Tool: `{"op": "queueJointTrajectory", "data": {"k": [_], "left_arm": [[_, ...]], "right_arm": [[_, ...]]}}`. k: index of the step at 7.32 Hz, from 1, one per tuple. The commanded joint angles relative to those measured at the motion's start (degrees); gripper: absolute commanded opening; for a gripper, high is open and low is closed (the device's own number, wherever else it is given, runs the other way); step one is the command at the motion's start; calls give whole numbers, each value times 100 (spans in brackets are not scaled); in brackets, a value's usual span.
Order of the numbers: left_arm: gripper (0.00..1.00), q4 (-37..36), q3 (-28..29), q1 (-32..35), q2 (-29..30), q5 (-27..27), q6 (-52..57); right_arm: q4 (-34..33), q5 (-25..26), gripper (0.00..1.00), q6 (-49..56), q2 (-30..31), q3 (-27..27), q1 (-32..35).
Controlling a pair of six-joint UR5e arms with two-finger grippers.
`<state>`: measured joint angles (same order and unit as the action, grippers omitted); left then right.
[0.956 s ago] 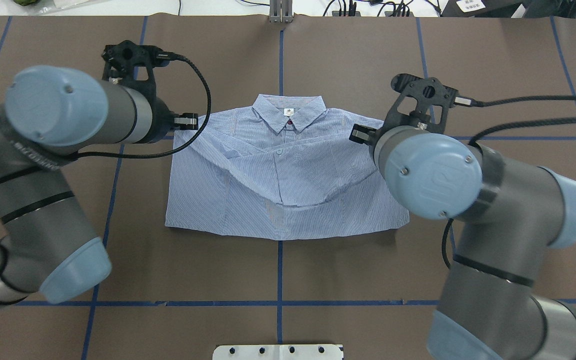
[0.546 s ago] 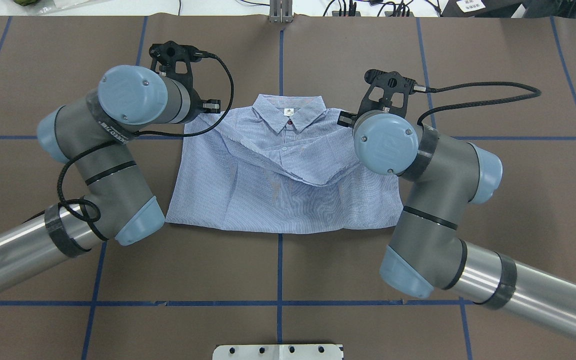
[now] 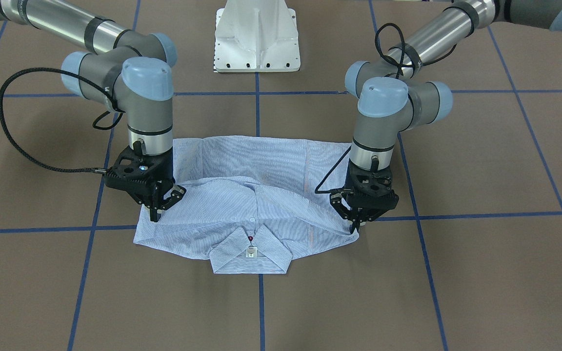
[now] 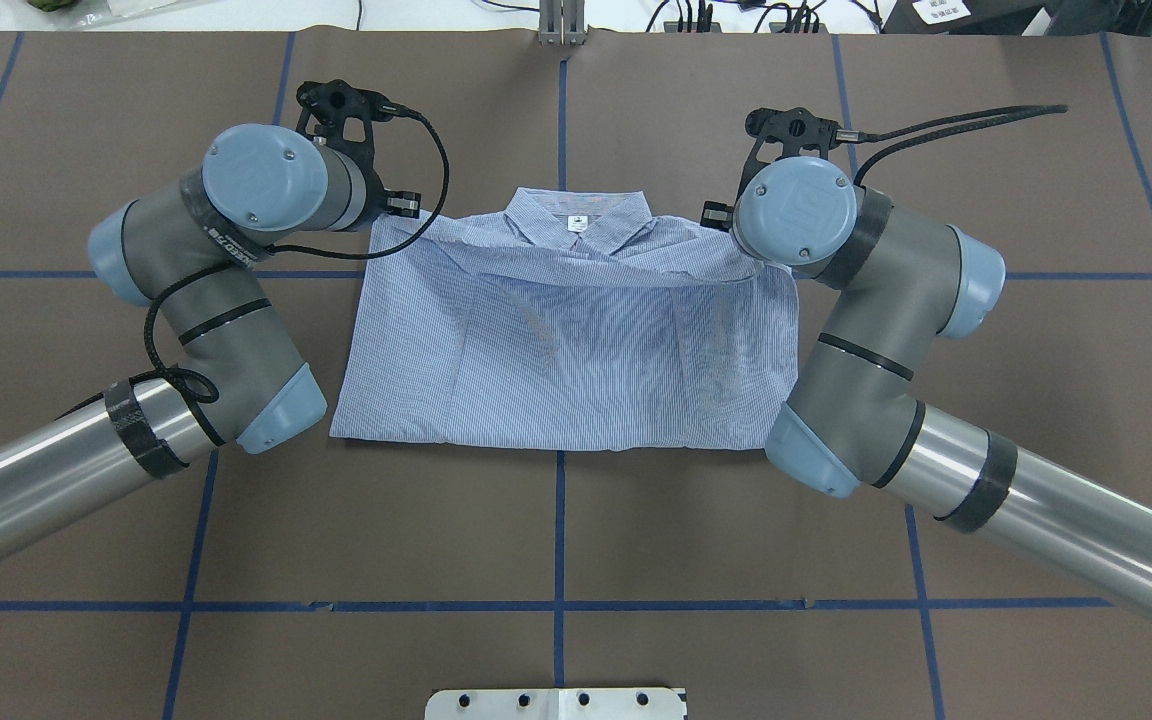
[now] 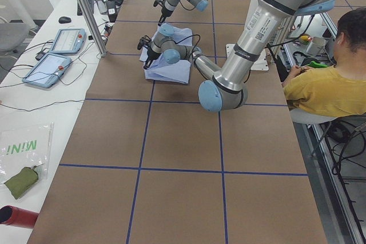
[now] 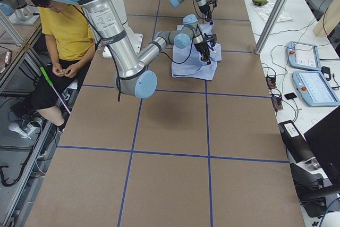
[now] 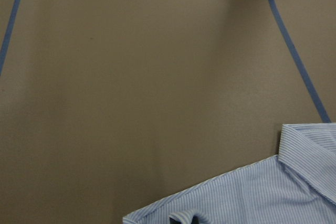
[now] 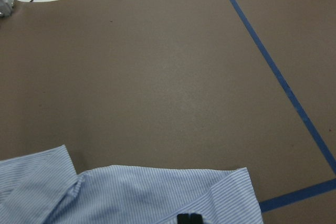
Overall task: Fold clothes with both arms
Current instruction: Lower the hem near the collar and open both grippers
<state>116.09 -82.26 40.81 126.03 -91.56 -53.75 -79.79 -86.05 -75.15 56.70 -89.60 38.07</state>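
The light blue striped shirt (image 4: pixel 576 350) lies on the brown table, doubled over, with its collar (image 3: pixel 250 253) toward the far edge. The folded-over layer reaches up to the shoulder line. My left gripper (image 3: pixel 357 224) is tilted at one shoulder corner, its fingers pinched together on the shirt's edge. At the other shoulder corner my right gripper (image 3: pixel 155 215) is shut on the fabric; its black fingertips (image 8: pixel 189 217) show closed against the cloth (image 8: pixel 131 192). In the overhead view both wrists hide the fingers. The left wrist view shows the shirt's shoulder edge and part of the collar.
The white pedestal base (image 3: pixel 257 36) stands behind the shirt on the robot's side. Blue tape lines (image 4: pixel 560 520) grid the table. A metal bracket (image 4: pixel 561 25) sits at the far edge. A seated person in yellow (image 5: pixel 326 78) and tablets (image 5: pixel 57 55) flank the table.
Both arms carried the lifted lower edge farther toward the collar and came down. The sagging fold still hangs between the grippers, its edge at the shoulders.
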Motion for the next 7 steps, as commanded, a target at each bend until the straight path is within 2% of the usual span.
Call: {"op": "queueJointTrajectory", "data": {"k": [1, 2, 3, 4, 5, 6, 7], "left_arm": [[0, 98, 131, 23, 1, -143, 75], [0, 185, 183, 23, 1, -143, 162], [0, 186, 219, 58, 1, -152, 250], [35, 186, 228, 67, 1, -204, 286], [65, 195, 228, 102, -8, -292, 295], [100, 230, 219, 276, -8, -589, 774], [100, 343, 210, 591, -60, -1218, 1396]], "right_arm": [[446, -366, 0, 360, -237, 644, 174], [438, -516, 0, 483, -239, 680, 244], [446, -666, 13, 641, -239, 768, 323], [447, -824, 45, 642, -247, 829, 402], [447, -869, 95, 651, -248, 917, 446], [438, -1235, 100, 930, -317, 909, 647], [429, -1848, 100, 1211, -370, 866, 875]]}}
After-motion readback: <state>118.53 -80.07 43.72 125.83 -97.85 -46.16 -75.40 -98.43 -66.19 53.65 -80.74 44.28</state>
